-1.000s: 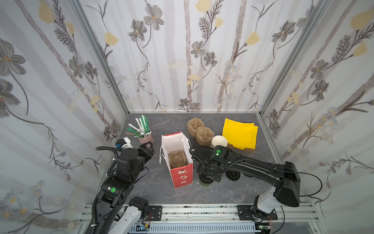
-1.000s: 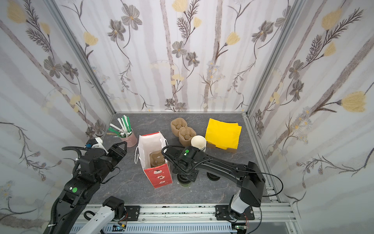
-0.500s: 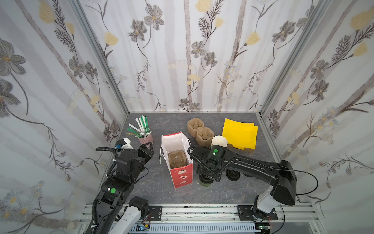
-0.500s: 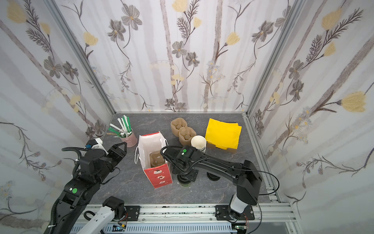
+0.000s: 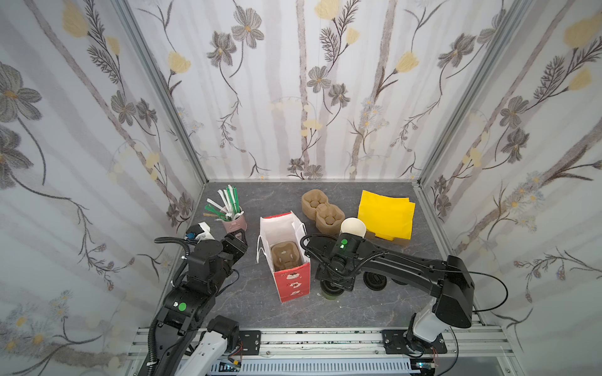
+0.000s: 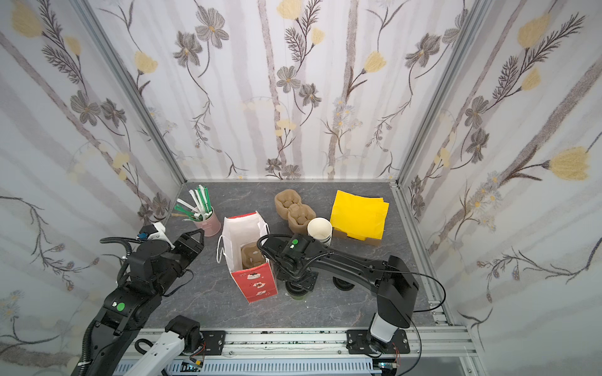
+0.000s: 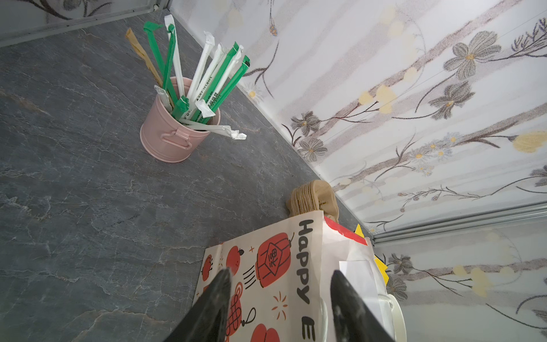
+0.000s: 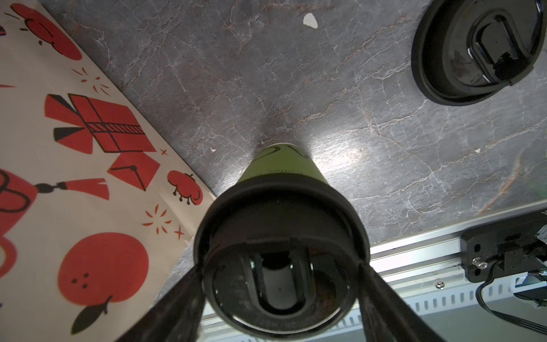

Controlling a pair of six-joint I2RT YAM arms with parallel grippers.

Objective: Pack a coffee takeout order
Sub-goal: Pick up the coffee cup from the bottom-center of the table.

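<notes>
In a top view, a pink bucket (image 5: 234, 224) is seen left of centre on the grey table (image 5: 228, 306). It is filled with wrapped straws (image 5: 228, 201), green and white ones among them. Just below and right of the bucket, the left gripper (image 5: 240, 235) is found. In the left wrist view its jaws are seen apart with nothing between them, and the printed side of the bag (image 5: 293, 286) is seen behind them.

At the middle of the frame the bag is stood upright and open, and a pulp carrier (image 5: 285, 257) is seen at its bottom. Just right of the bag's red front, the lidded cup (image 5: 330, 294) is stood on the table, mostly hidden beneath the right arm's wrist. In the right wrist view the right gripper (image 8: 281, 268) is closed on the black lid (image 8: 281, 213), with one finger laid against each side of its rim. The cup's olive-green wall is seen narrowing down to the table.

A loose lid (image 5: 374, 281) is laid on the table near the cup, on its right and apart from it. Toward the upper right, a stack of carriers (image 5: 322, 208), a stack of open cups (image 5: 352, 227) and a pile of yellow napkins (image 5: 386, 210) are found.
</notes>
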